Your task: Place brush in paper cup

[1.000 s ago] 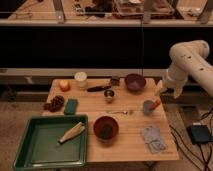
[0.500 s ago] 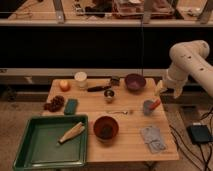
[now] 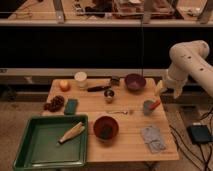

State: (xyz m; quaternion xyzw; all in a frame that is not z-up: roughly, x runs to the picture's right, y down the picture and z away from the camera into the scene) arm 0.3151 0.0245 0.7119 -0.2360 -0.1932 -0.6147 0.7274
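The brush [image 3: 98, 88] lies flat on the table's far side, a slim dark stick with a paler end. Just left of it stands the white paper cup [image 3: 80, 79], upright. My gripper [image 3: 168, 91] hangs from the white arm over the table's right edge, well to the right of both and near the purple bowl [image 3: 135, 81]. Its fingers are open with nothing between them.
A small metal cup [image 3: 109, 94], a grey cup with an orange tool [image 3: 149, 106] and a thin spoon [image 3: 120, 112] stand mid-table. A brown bowl [image 3: 105, 127], grey cloth [image 3: 152, 138] and green tray [image 3: 30, 150] are in front. An orange [image 3: 64, 85] and green sponge [image 3: 71, 106] sit left.
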